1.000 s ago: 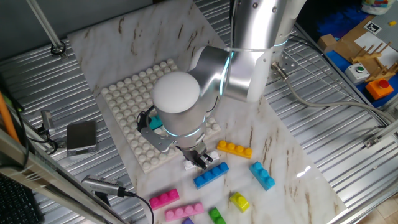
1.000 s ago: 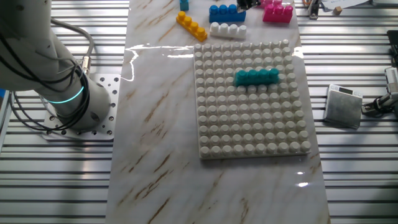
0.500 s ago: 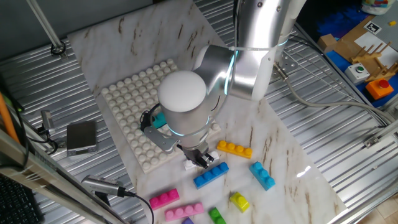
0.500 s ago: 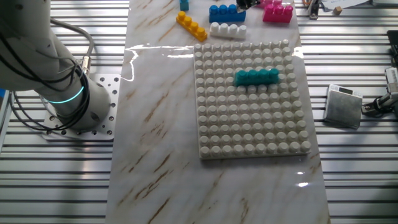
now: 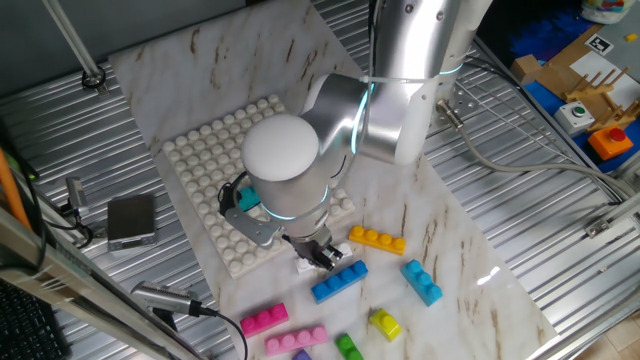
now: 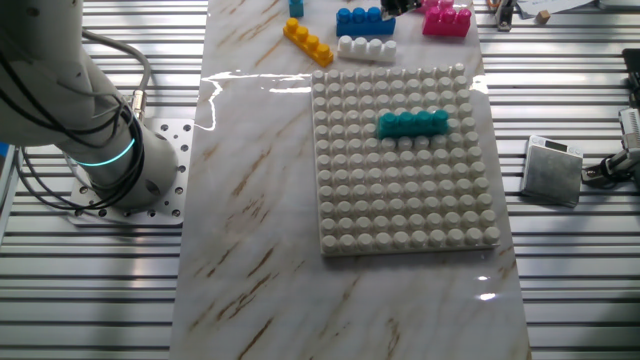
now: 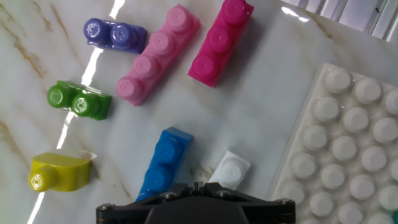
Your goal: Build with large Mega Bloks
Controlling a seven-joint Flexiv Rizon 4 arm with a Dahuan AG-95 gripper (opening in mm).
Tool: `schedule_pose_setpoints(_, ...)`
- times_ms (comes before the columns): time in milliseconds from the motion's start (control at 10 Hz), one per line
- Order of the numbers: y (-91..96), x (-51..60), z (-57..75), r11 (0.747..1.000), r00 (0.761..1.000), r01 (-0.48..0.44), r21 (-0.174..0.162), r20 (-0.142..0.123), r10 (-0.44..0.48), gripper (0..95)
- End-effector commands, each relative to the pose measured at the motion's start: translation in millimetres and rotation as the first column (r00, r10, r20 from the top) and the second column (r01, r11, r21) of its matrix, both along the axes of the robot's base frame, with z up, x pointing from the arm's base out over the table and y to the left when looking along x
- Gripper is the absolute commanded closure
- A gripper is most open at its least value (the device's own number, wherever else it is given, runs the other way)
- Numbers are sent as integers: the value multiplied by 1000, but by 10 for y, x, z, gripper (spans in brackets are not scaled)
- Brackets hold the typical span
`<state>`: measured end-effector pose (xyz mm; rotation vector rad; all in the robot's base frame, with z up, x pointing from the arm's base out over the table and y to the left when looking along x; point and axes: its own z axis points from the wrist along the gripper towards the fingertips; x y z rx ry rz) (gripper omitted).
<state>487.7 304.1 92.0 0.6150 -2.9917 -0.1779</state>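
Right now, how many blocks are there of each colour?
teal brick: 1
white brick: 1
orange brick: 1
blue brick: 1
light blue brick: 1
yellow brick: 1
green brick: 1
purple brick: 1
dark pink brick: 1
light pink brick: 1
Total: 10

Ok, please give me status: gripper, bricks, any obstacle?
Gripper low over white brick and blue brick; jaw state unclear. One teal brick on baseplate. No obstacle visible.
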Motion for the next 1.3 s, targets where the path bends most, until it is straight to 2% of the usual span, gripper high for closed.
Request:
schedule_pose_setpoints(100,64,-62,30,994,994,105,-10,-4,-105,950)
schedule_pose_setpoints(200,108,-107,50,992,992,124,-3,0,-124,760)
schedule_pose_setpoints(300,180,-159,51,987,987,164,-4,4,-163,760)
schedule_pose_setpoints(400,225,-198,32,981,981,196,1,13,-196,570)
schedule_pose_setpoints(500,240,-223,9,977,977,211,5,18,-211,570)
schedule_pose_setpoints(600,268,-242,-39,973,972,233,9,23,-233,380)
schedule_pose_setpoints(1000,379,-235,-189,966,966,258,6,24,-258,380)
schedule_pose_setpoints(1300,397,-242,-223,965,965,261,0,19,-261,380)
